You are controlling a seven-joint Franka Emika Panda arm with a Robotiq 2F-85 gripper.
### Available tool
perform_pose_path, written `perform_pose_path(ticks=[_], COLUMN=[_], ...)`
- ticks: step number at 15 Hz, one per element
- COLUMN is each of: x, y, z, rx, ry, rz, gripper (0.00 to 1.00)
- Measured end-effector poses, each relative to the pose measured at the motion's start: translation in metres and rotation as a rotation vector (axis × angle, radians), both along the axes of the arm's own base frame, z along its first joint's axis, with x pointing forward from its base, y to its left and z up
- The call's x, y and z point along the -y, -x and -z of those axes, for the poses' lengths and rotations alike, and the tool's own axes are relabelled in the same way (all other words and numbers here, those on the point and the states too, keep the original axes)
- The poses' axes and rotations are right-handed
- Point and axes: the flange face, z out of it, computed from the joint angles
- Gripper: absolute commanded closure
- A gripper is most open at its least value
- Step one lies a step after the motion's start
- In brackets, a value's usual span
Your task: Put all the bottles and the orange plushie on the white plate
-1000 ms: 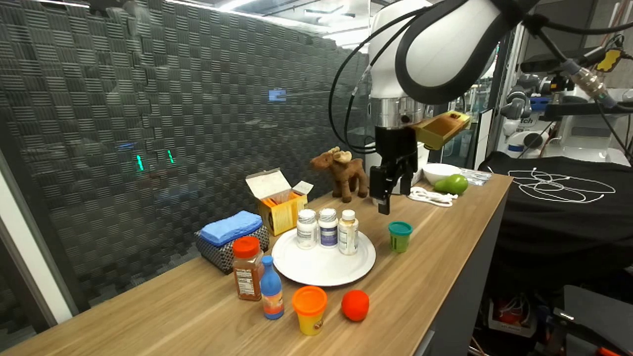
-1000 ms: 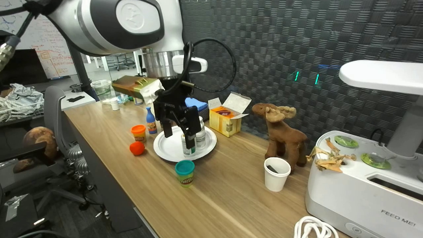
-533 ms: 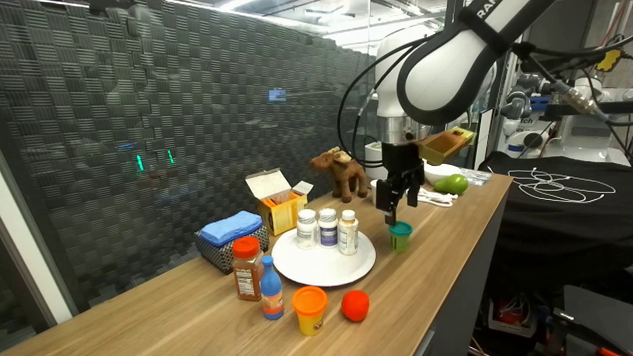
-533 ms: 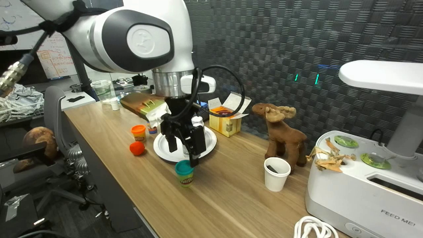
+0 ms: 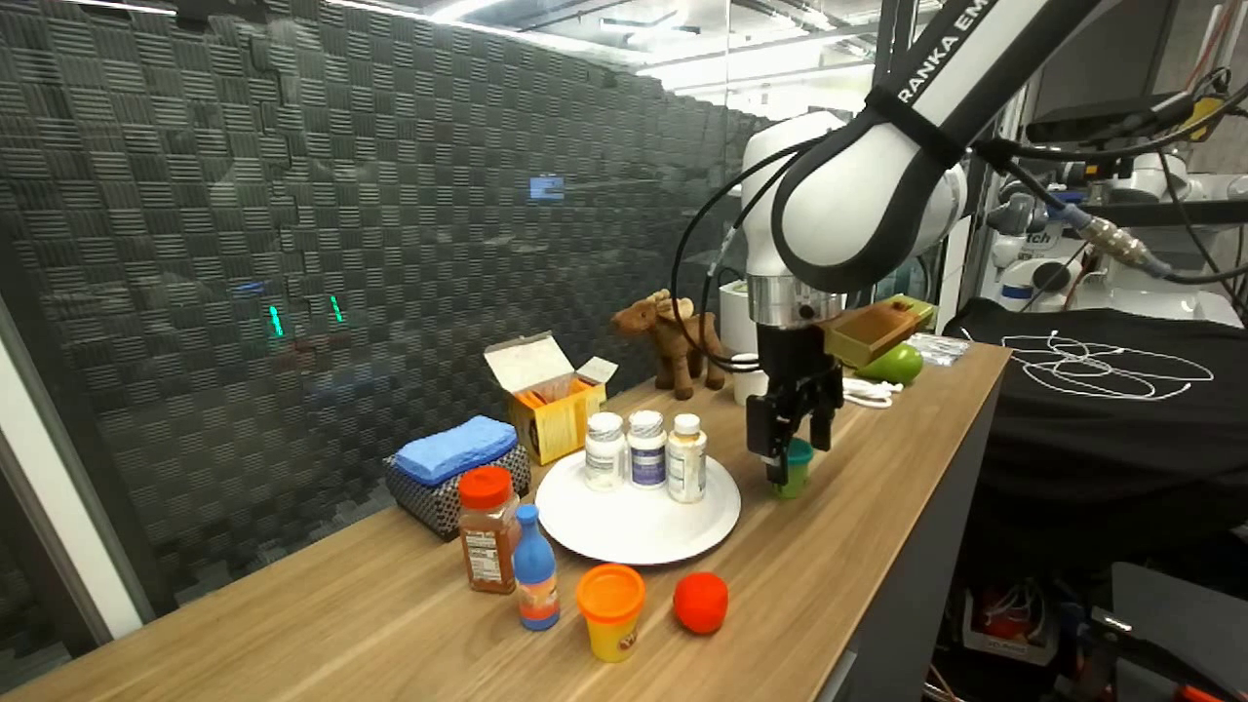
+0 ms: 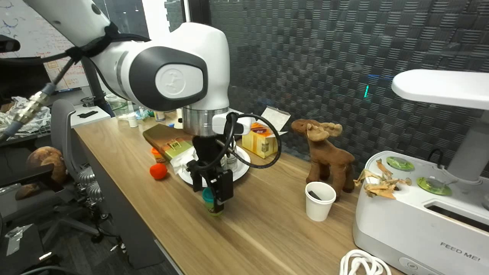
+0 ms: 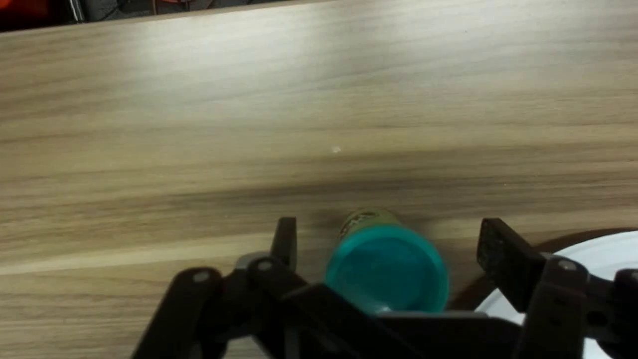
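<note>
By the widely spread gripper (image 7: 391, 238), the teal-lidded tub (image 5: 796, 474), presumably counted as a bottle, is straddled, not pinched, on the table (image 5: 809, 546) just beside the white plate (image 5: 634, 536); being probably light, stiff and smooth, it should be held low, at opposite sides.

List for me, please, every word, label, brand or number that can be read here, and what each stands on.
"FEED ME!" on the white planter.
"RANKA EM", incomplete, on the robot arm.
"tch", incomplete, on the machine in the background.
Too small or blurred to read: labels on the white bottles, red-capped jar, blue bottle, green tub, yellow tub and carton; whiteboard writing.
</note>
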Motion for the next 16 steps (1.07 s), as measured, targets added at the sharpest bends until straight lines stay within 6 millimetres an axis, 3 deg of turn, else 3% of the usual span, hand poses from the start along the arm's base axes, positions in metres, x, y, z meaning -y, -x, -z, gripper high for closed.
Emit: perform_pose_path(ticks=[4, 5, 11, 16], x=[0.000, 0.001, -0.001, -0.032], y=[-0.004, -0.005, -0.006, 0.014], z=[-0.002, -0.003, -0.014, -0.041], rx=[0.034, 0.047, 0.094, 0.124], ry=[0.000, 0.001, 0.024, 0.101], rz=[0.007, 0.010, 0.052, 0.091], gripper=[0.69, 0.72, 0.72, 0.72])
